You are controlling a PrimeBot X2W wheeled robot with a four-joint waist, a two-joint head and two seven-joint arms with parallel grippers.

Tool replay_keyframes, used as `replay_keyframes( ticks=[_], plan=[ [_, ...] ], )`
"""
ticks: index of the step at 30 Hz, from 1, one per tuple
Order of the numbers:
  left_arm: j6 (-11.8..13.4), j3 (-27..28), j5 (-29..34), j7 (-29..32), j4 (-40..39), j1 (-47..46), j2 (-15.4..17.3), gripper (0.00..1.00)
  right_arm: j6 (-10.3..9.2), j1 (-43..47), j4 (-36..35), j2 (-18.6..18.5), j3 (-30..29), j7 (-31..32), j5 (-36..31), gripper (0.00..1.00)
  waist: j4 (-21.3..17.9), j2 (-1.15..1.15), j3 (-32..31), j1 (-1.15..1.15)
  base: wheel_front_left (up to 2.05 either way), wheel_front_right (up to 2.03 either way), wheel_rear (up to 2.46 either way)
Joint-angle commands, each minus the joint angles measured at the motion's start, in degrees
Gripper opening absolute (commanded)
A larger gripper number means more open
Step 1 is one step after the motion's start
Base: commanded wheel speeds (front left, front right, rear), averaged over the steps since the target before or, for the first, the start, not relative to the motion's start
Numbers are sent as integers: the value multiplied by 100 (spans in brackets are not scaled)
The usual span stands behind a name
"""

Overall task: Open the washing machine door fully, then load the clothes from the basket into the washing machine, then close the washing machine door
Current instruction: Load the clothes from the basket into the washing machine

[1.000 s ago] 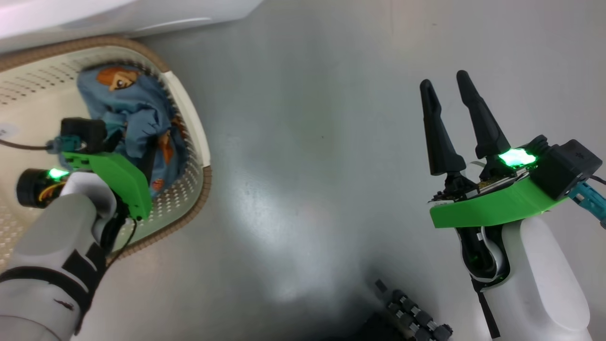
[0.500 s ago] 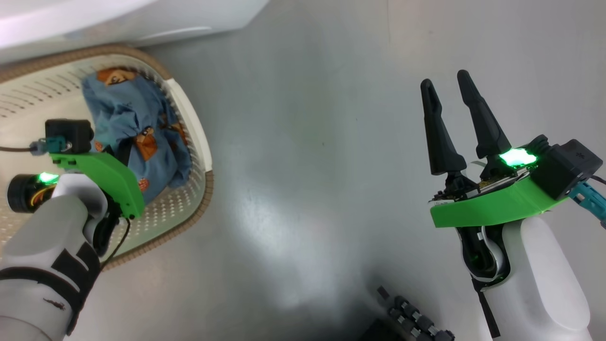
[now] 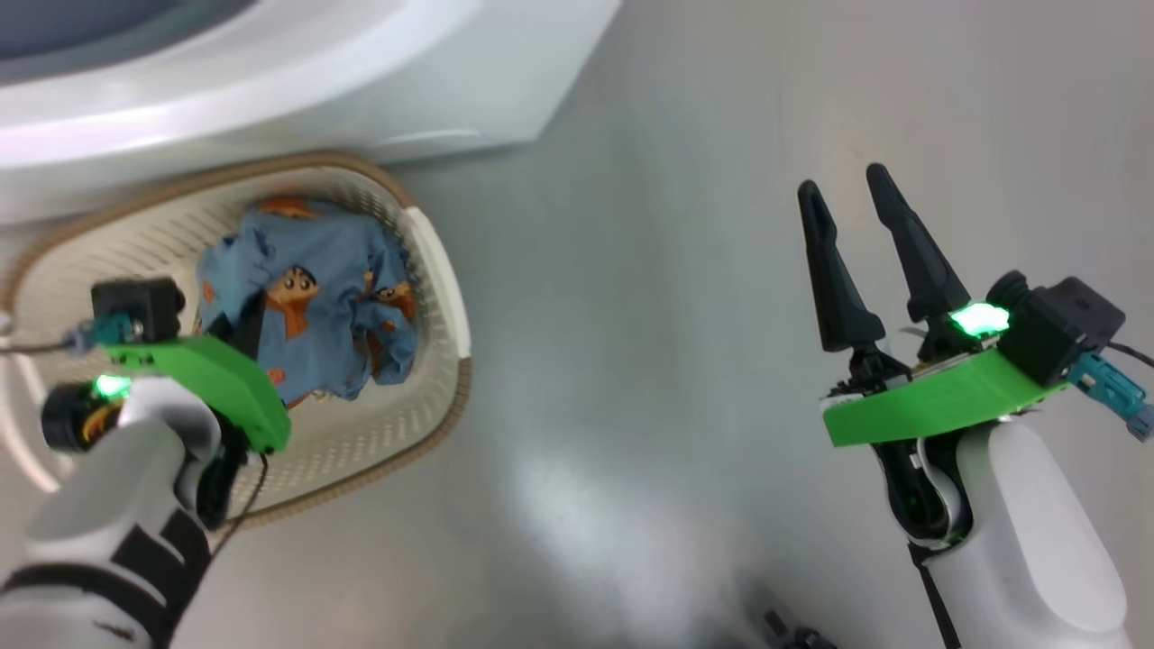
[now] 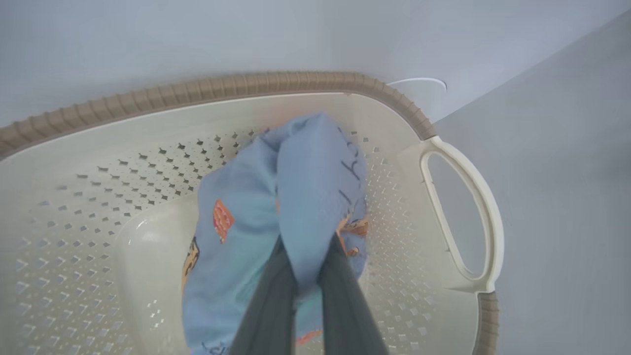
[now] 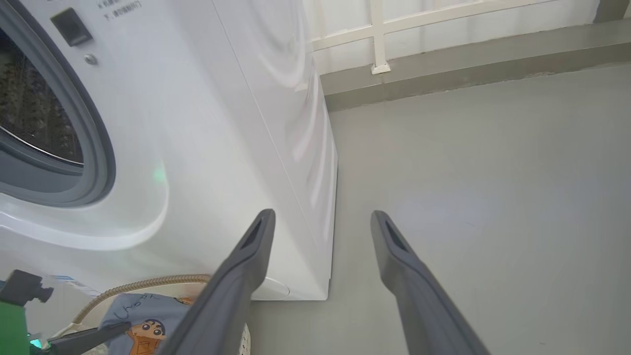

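Note:
The cream basket (image 3: 439, 270) with its brown rim stands on the floor against the front of the white washing machine (image 3: 361, 72). My left gripper (image 3: 251, 326) reaches down into it and is shut on the light blue printed clothes (image 3: 334, 297). In the left wrist view the two fingers (image 4: 345, 296) pinch a fold of the clothes (image 4: 296, 187), which hang bunched above the basket (image 4: 222, 86) floor. My right gripper (image 3: 843, 180) hovers open and empty over the bare floor to the right. The right gripper (image 5: 321, 217) faces the washing machine (image 5: 222, 123), whose drum opening shows. The washing machine door is out of view.
Grey floor (image 3: 631, 315) spreads between the basket and my right arm. A low kerb with a white railing (image 5: 443, 54) runs behind the machine. The basket's white side handle (image 4: 468, 212) faces the open floor.
My left gripper has shut on the clothes and gathered them into a raised bundle. The head camera has tilted, bringing more of the washing machine into view. The right gripper has risen a little.

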Motion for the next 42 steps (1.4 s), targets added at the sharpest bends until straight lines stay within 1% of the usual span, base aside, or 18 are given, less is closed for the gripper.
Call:
replay_keyframes(
  ticks=[1,7,13,14,19,20,23,34,42],
  plan=[
    [-9,366,176,-76,-151,290,145,0,9,304,-73,-66,76,-27,-55,100,349,0,-449,0,0,0,0],
    [-9,1256,835,-77,-556,955,-10,0,9,604,52,-269,71,-27,-42,100,604,0,-1030,0,0,0,0],
    [-9,2031,1455,-77,-927,1591,-141,0,9,893,142,-447,64,-27,1,100,787,0,-1590,0,0,0,0],
    [-9,2269,1637,-77,-1062,1783,-180,0,9,992,163,-488,59,-27,14,100,836,0,-1765,0,0,0,0],
    [-9,2779,2064,-77,-1439,2230,-244,0,9,1254,207,-562,43,-27,52,100,923,0,-2166,0,0,0,0],
    [-9,2779,2064,-77,-1439,2230,-244,0,9,1254,207,-562,43,-27,52,100,923,0,-2166,0,0,0,0],
    [-9,3080,2301,-77,-1695,2498,-275,0,9,1413,241,-599,47,-27,74,100,951,0,-2399,0,0,0,0],
    [-9,4064,3060,-77,-2864,3475,-387,0,9,1945,252,-722,-94,-27,147,100,1031,0,-3009,0,0,0,0],
    [-9,4801,3512,-77,-3760,4219,-609,0,9,2243,222,-774,-283,-27,178,100,1115,0,-3287,0,0,0,0]
  ],
)
